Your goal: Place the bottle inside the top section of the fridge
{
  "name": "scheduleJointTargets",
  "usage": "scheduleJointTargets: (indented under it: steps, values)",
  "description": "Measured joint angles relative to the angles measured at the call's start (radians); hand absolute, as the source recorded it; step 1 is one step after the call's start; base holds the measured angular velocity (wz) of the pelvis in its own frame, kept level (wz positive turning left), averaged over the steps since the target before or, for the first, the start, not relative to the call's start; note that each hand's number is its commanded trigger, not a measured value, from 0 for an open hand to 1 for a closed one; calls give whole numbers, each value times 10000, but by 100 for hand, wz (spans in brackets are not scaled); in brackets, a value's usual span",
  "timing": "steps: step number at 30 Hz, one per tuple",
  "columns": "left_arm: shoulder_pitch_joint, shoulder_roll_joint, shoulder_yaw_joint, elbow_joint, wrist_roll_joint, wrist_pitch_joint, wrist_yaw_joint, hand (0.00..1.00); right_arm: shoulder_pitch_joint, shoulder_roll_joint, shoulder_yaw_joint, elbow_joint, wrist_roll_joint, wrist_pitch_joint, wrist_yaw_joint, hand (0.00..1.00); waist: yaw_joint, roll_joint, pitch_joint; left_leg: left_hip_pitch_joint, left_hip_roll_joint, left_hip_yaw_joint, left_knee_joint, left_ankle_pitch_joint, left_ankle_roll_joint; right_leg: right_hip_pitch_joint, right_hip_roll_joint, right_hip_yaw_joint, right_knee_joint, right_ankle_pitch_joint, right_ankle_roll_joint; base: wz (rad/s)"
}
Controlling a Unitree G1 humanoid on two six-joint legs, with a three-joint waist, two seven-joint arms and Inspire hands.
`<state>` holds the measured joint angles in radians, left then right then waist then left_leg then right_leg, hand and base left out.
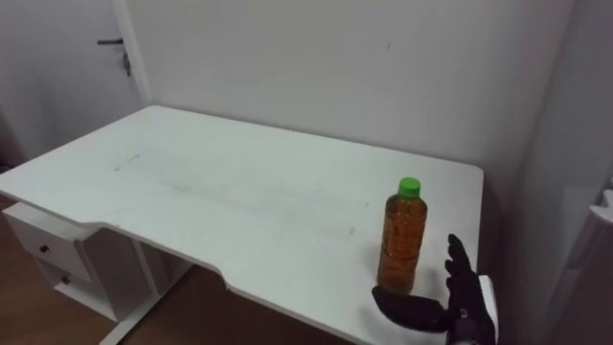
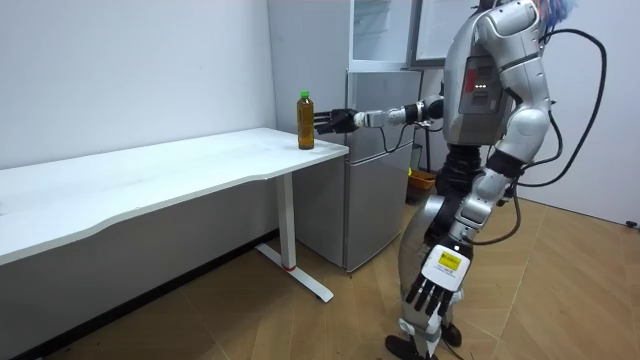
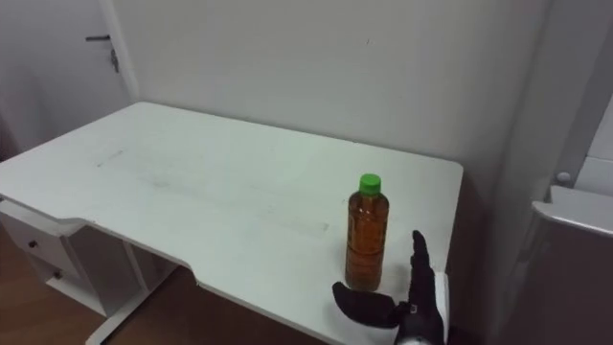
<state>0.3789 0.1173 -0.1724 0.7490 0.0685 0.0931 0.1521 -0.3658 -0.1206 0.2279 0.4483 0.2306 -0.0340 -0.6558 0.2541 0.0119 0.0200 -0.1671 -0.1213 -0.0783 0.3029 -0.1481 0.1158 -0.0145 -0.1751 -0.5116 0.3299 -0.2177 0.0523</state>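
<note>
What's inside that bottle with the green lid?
Amber-brown drink fills the bottle nearly up to its green cap. The thumb of the robot's open right hand lies just before the base, so the very bottom may be hidden. The left hand hangs open.

Soft, even indoor light on a white table (image 1: 239, 192).
We find the tabletop uniformly bright, the bottle (image 1: 402, 240) lit a warm amber; in the room view, dimmer shade gathers on the wall (image 2: 150, 270) beneath the table.
</note>
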Motion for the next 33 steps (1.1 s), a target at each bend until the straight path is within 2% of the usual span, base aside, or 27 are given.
scheduleJointTargets:
  steps: [3, 7, 11, 15, 23, 28, 33]
  values:
    - [7, 145, -188, -145, -105, 2, 243, 0, -162, 4, 37, 514, -12, 2, -304, 0, 71, -69, -34, -159, -37, -42, 70, 27, 56, -100, -90, -140, 36, 17, 23, 6]
    - [-54, 155, -302, -186, -403, -3, 391, 0, -200, -42, -16, 584, 38, 2, -632, 0, 199, -64, -31, -444, -120, -93, 69, 137, 113, -464, -258, -278, 335, 16, 25, 4]
    - [-218, 187, -336, -111, -1025, -216, 429, 0, -541, -66, -121, 1028, 45, -8, -778, 0, 282, -81, 64, -720, -165, -95, 181, 187, 159, -804, -401, -374, 642, 16, 25, 2]
    - [-227, 222, -467, -111, -1356, -300, 429, 0, -960, -106, -149, 1311, 45, -128, -871, 0, 301, -127, 117, -1141, -179, -102, 381, 169, 155, -1166, -423, -355, 724, 16, 23, 0]
    - [-228, 259, -471, -208, -1352, -325, 333, 0, -1141, -453, -155, 1351, 41, -203, -1048, 0, 550, -139, 110, -1370, -281, -204, 402, 235, 221, -1468, -512, -189, 891, 10, 28, 3]
    - [-245, 263, -472, -206, -1356, -329, 314, 0, -1144, -458, -165, 1352, 40, -224, -1050, 0, 554, -144, 107, -1367, -331, -368, 405, 247, 232, -1504, -516, -99, 954, 9, 31, 12]
    - [-244, 261, -478, -186, -1460, -351, 312, 0, -1144, -458, -166, 1391, 37, -401, -1032, 0, 559, -137, 109, -1367, -332, -407, 419, 251, 232, -1450, -528, -124, 1021, 4, 36, 2]
